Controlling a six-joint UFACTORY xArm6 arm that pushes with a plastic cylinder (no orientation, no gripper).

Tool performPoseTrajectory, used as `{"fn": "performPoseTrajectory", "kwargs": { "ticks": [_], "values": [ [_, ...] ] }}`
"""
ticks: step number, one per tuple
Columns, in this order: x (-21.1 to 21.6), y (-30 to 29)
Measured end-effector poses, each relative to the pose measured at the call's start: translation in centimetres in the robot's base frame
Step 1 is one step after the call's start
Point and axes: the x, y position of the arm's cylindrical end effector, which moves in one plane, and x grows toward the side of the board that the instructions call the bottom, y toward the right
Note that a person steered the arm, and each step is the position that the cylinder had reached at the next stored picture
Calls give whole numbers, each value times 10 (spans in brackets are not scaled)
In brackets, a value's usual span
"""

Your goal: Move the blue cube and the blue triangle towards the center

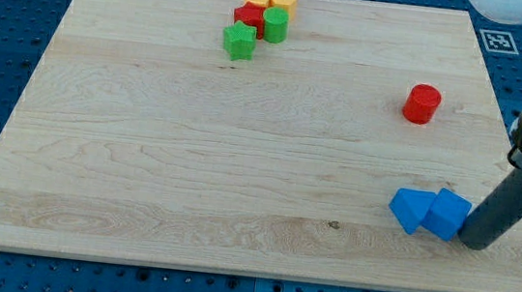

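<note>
The blue cube [448, 214] and the blue triangle [410, 208] lie side by side, touching, near the board's bottom right. The triangle is on the cube's left. My tip [473, 243] rests on the board right against the cube's right side, at its lower corner. The dark rod rises from it up and to the view's right.
A red cylinder [422, 104] stands above the blue pair at the right. A cluster at the top centre holds a green star [239, 41], a green cylinder [275, 25], a red block [249, 16] and two yellow blocks [282, 0]. The wooden board [192, 158] ends just right of my tip.
</note>
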Motion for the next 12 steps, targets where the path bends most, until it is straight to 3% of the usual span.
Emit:
{"fn": "performPoseTrajectory", "kwargs": {
  "ticks": [6, 12],
  "values": [
    [-21, -103],
    [-24, -87]
  ]
}}
